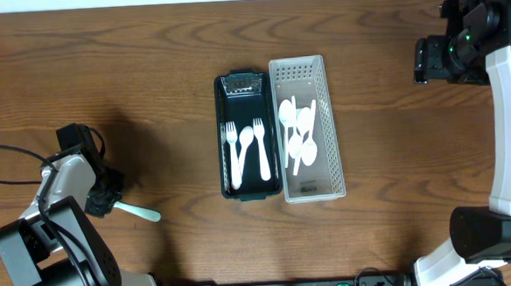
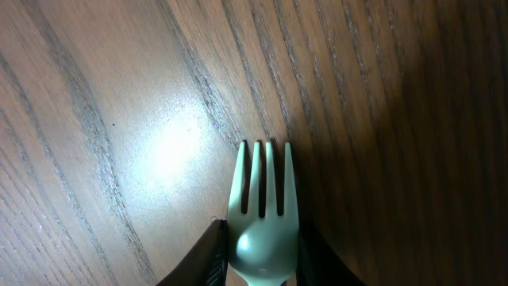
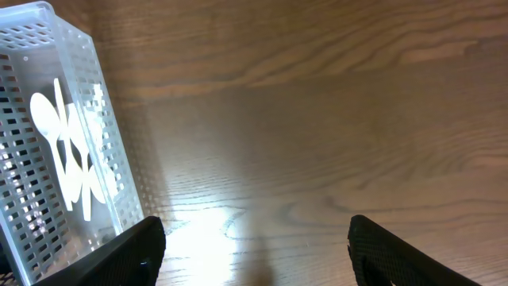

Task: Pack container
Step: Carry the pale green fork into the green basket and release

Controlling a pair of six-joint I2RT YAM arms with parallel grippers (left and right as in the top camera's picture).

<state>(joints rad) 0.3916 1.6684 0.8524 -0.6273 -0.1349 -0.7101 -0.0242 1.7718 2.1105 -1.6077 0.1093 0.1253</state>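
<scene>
Fingers (image 2: 208, 258) around white 4-tine fork (image 2: 262, 238), seemingly plastic

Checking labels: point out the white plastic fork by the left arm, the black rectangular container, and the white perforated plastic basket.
white plastic fork (image 2: 262, 238), left wrist view, base of the head below the tines.
black rectangular container (image 1: 242, 85), overhead view, bare far end.
white perforated plastic basket (image 1: 297, 71), overhead view, bare far end.

On my left wrist feed, a white plastic fork (image 2: 260, 234) sits between the two dark fingers (image 2: 208, 260) of the left claw (image 2: 262, 262), one finger pressed against each side of it just below the tines. The four tines point to the top of the frame. Behind it is the wood-grain bench (image 2: 119, 95), with a bright glare patch left of the fork and shadow on the right. I can't tell whether the fork rests on the wood.
</scene>
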